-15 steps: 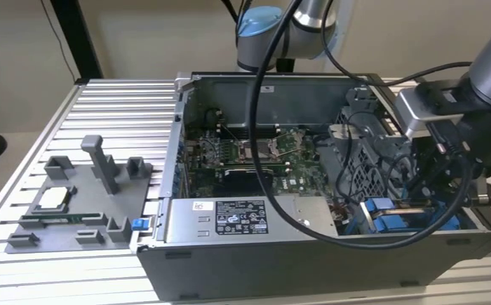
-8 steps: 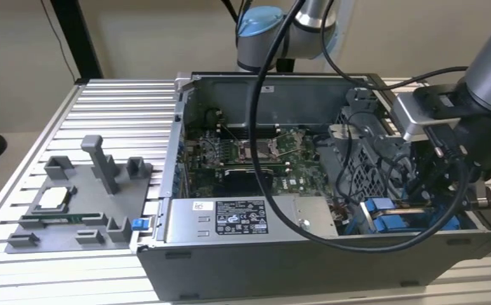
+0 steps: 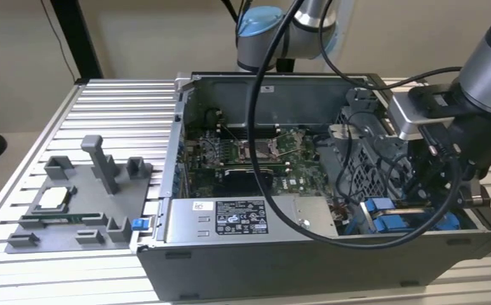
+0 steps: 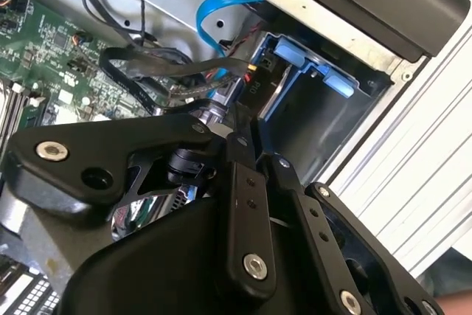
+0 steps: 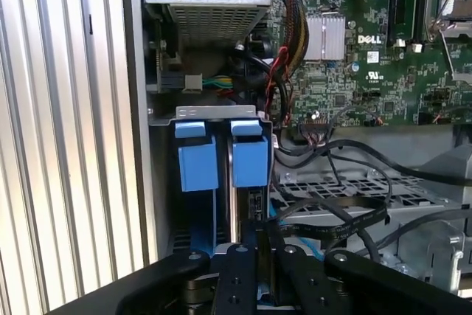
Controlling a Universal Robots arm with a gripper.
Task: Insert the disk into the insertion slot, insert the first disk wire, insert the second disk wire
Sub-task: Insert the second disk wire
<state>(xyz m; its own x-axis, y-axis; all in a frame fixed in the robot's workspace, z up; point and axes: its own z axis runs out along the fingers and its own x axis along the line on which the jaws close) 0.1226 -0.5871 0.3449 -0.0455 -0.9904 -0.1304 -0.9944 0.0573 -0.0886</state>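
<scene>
End effector [image 5: 262,256]: clenched over the disk's edge, at the case's 4 o'clock corner.
Disk [image 5: 248,164]: seated in the insertion slot [image 5: 166,204].

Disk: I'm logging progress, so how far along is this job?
Done, it seems: the disk in its blue frame sits down in the slot. In hand: the gripper is right at the disk's exposed edge, beside loose wires. Left: I cannot tell whether either wire is plugged in yet.
</scene>
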